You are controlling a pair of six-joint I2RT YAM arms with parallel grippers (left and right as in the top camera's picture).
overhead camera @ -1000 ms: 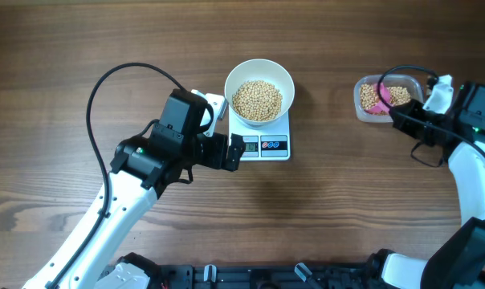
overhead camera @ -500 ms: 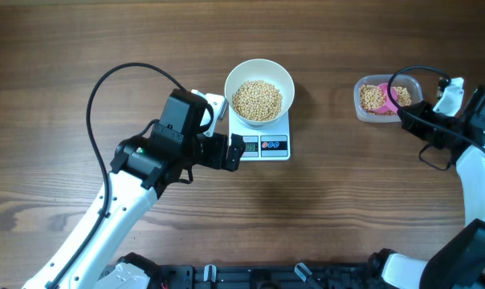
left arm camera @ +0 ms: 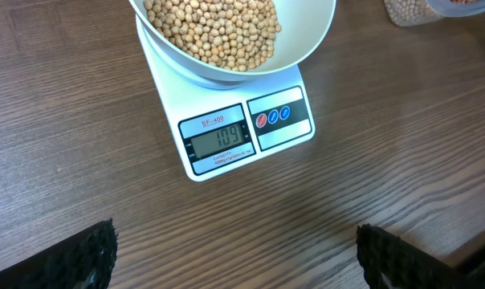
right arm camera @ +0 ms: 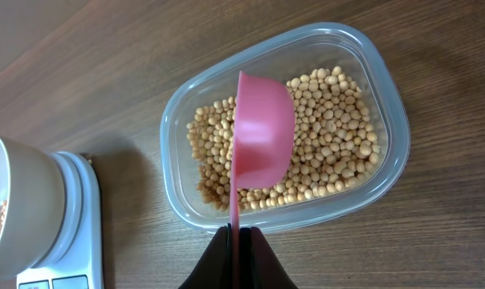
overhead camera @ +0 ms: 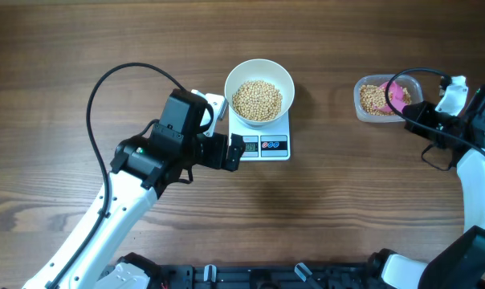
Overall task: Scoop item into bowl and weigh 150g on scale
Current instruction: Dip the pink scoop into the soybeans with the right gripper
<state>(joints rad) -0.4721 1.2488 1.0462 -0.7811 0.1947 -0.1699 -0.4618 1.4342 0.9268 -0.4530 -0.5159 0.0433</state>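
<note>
Right gripper (right arm camera: pixel 236 241) clenched on the thin handle of pink scoop (right arm camera: pixel 264 132), held over beans (right arm camera: pixel 339 152) in clear tub (right arm camera: pixel 391 112). Left gripper (left arm camera: pixel 238 261) spread wide and empty, near front of scale (left arm camera: pixel 226 160) bearing white bowl (left arm camera: pixel 311 40) with more beans, well apart from tub.

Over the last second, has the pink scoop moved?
Yes. In the overhead view the pink scoop shifted rightward inside the clear tub, from left of its middle into its right half; the tub stayed put.
</note>
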